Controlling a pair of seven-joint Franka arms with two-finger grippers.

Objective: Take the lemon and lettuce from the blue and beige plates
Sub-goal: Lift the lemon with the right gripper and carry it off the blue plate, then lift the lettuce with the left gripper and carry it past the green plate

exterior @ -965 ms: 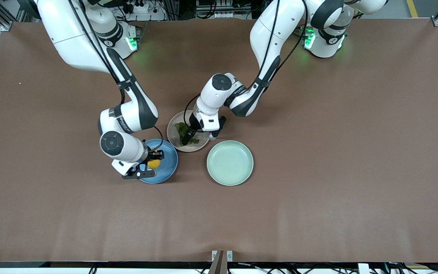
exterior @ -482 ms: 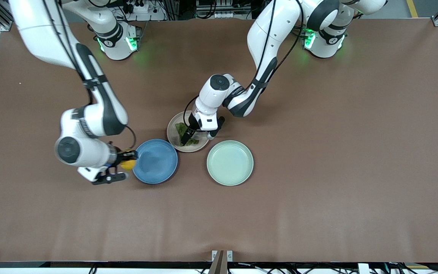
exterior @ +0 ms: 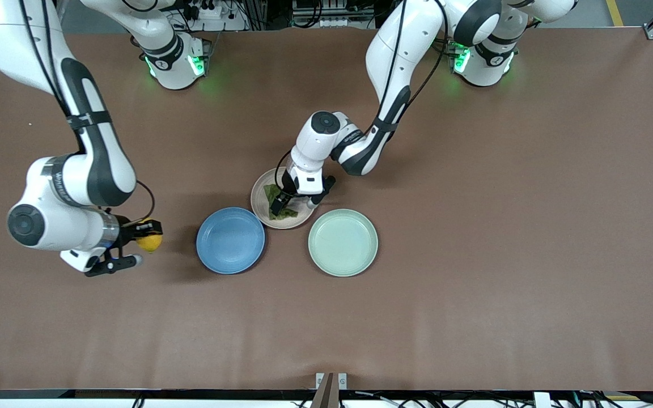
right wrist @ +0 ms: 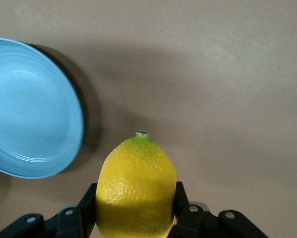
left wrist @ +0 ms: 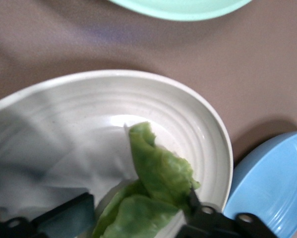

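A: Now, status of the right gripper (exterior: 140,245)?

B: Clamped on the yellow oval lemon (exterior: 149,242), which has left the round blue plate (exterior: 230,240) and hangs over bare table toward the right arm's end.

A: Left gripper (exterior: 282,203)?

B: Closing on the green lettuce leaf (exterior: 277,201), still inside the beige ribbed plate (exterior: 258,192). Lifting remains outstanding.

- brown table (exterior: 502,226), matte cover, faint creases toward the front camera's edge
- pale green plate (exterior: 343,242) on the table, nothing in it, just beside two other plates, toward the left arm's end of that group
- small metal bracket (exterior: 331,382) at the table's edge nearest the front camera
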